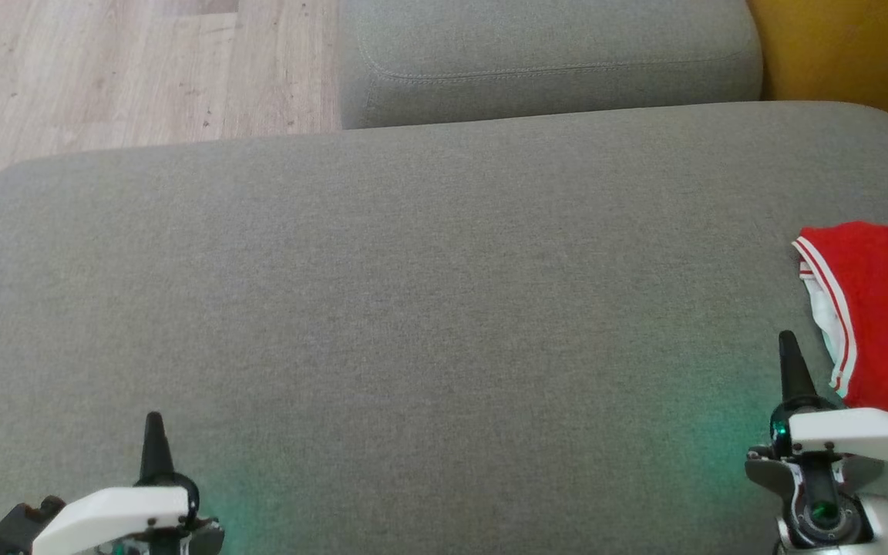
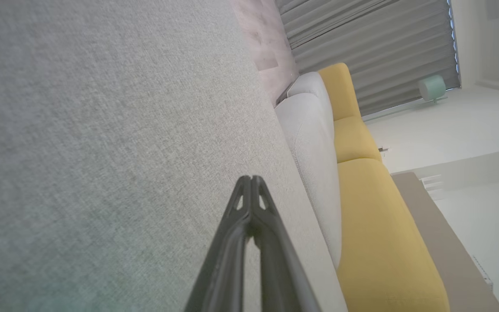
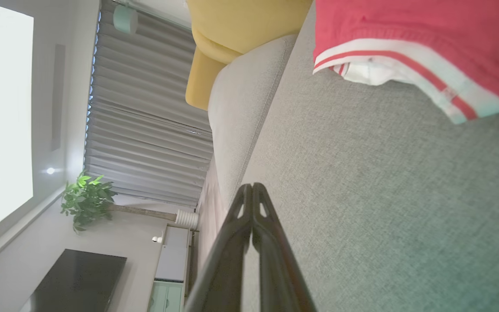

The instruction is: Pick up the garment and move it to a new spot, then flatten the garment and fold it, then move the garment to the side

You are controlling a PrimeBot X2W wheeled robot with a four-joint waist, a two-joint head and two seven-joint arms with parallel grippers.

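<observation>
The garment (image 1: 879, 316) is bright red with white panels and red-and-white striped trim. It lies on the grey sofa seat (image 1: 413, 308) at the right edge of the head view, partly cut off by the frame. In the right wrist view the garment (image 3: 418, 47) fills the upper right. My right gripper (image 1: 786, 344) is shut and empty, just left of the garment's trim and apart from it. Its fingertips (image 3: 252, 187) meet above bare cushion. My left gripper (image 1: 153, 422) is shut and empty at the lower left, far from the garment, its fingertips (image 2: 251, 178) pressed together.
A second grey cushion (image 1: 544, 62) lies beyond the seat. A yellow cushion (image 1: 845, 46) stands at the far right corner. Wooden floor (image 1: 120, 69) shows at the upper left past the seat's rounded edge. The seat's wide middle is bare fabric.
</observation>
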